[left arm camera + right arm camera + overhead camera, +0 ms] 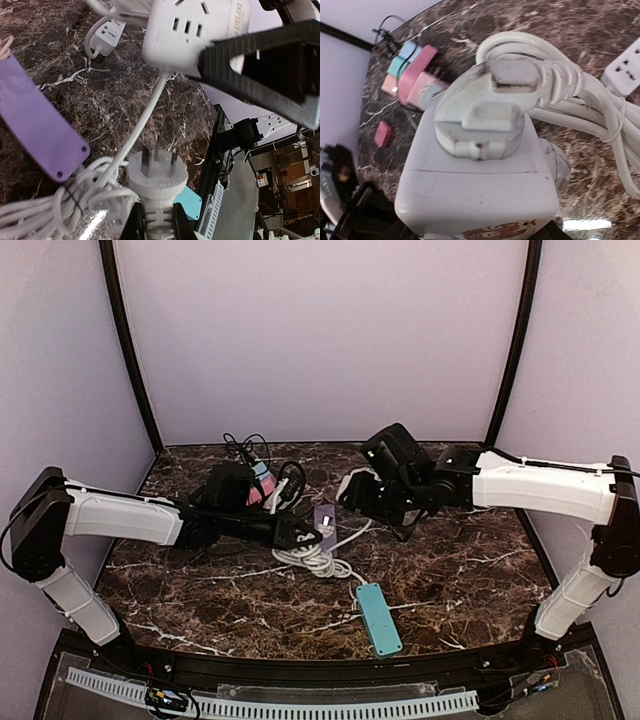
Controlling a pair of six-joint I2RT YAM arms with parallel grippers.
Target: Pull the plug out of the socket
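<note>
My left gripper is shut on the ribbed neck of a white three-pin plug. Its bare prongs point up at the socket, with a clear gap between them. The socket is a white cube held in the air by my right gripper, whose black fingers clamp its side. In the right wrist view the cube fills the frame, and a second flat round white plug sits in its upper face. In the top view my left gripper is just left of the cube.
A purple power strip, a coil of white cable and a teal power strip lie mid-table. Pink and blue adapters sit at the back. A white power strip lies near the coil.
</note>
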